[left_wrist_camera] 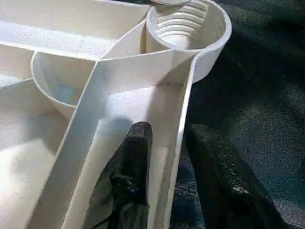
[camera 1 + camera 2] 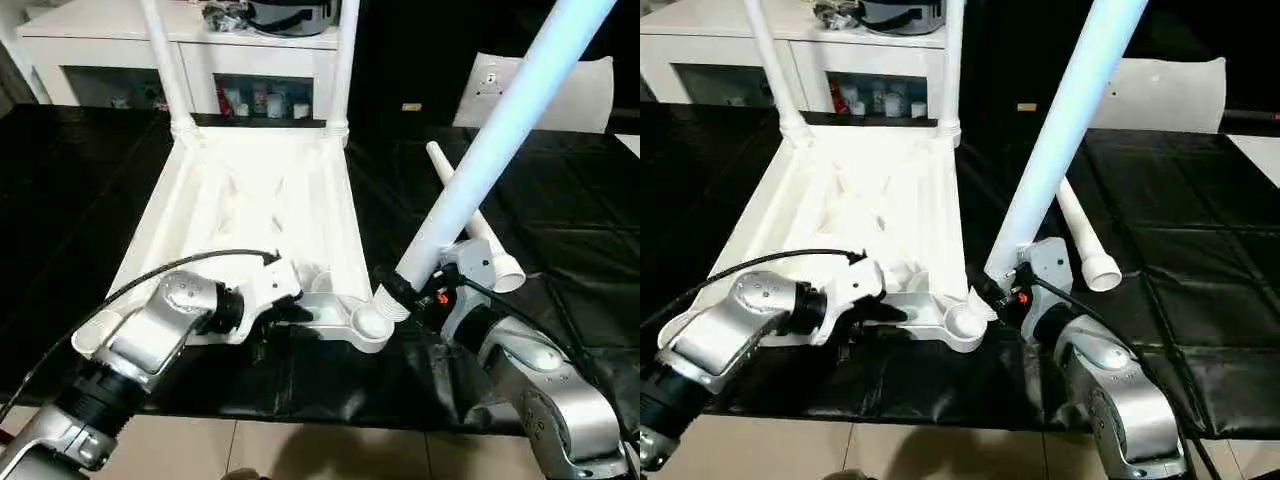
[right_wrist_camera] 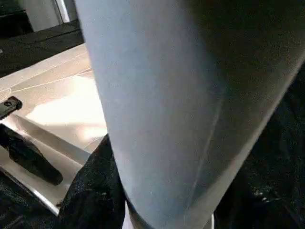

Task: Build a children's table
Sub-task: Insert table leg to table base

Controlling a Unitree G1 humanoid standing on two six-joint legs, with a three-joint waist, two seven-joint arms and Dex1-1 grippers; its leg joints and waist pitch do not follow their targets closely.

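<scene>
Straddling the tabletop's (image 2: 250, 210) near rim, the left gripper (image 1: 178, 157) stands narrow, one finger each side. The right gripper (image 2: 415, 290) clamps a tilted leg (image 2: 500, 140) beside the corner socket (image 2: 370, 322); misaligned, it could jam or shove the top.

- A large work table (image 2: 60, 180) under a black, creased, glossy cover spans the scene from 9 o'clock to 3 o'clock.
- At 11 to 12 o'clock, behind it, stands a white cabinet (image 2: 120, 45) with glass doors; small coloured items (image 2: 262, 100) sit inside.
- Dark gear (image 2: 270, 14) rests on the cabinet top.
- A white panel (image 2: 585, 95) leans at 2 o'clock against darkness.
- Pale tiled floor (image 2: 300, 450) shows at 6 o'clock.
</scene>
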